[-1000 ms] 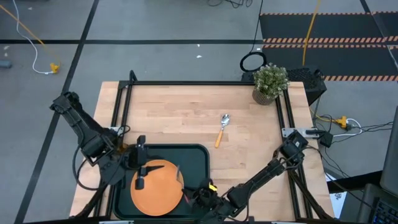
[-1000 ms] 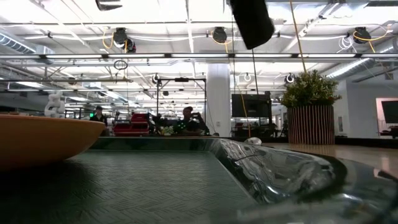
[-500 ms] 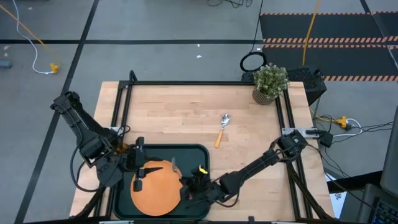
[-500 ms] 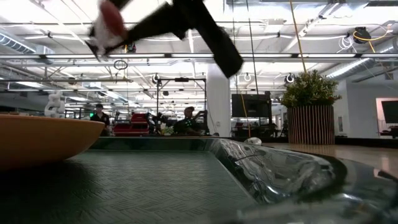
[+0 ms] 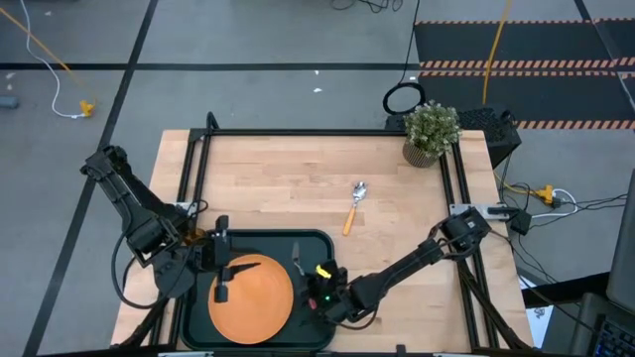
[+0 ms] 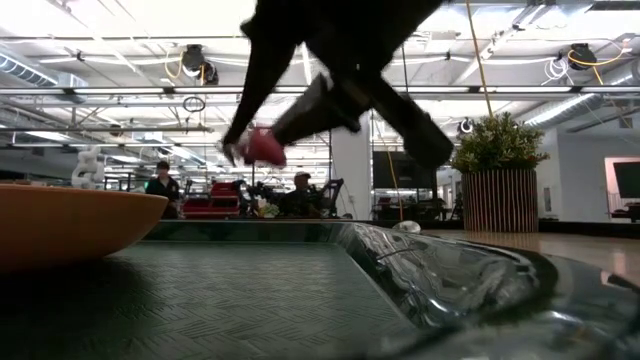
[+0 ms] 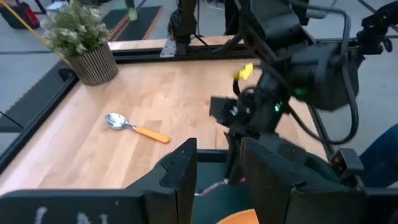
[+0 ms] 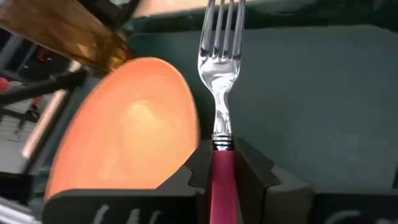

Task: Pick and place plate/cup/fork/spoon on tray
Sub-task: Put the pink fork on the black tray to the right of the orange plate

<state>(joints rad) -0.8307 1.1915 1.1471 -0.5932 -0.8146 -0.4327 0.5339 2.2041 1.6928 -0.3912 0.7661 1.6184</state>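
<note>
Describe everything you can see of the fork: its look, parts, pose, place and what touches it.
The fork has shiny silver metal tines, four as far as can be seen, a narrow neck and a red-pink handle. The right end effector is shut on the handle, tines pointing away from it. It hangs above the dark tray, just beside the orange plate, apparently touching neither.

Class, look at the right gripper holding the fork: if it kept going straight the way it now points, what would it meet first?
Most likely the bare floor of the tray. The right gripper holds the fork with its tines aimed over the tray, just beside the plate. Depth is unclear, so a brush with the plate's edge is possible.
</note>
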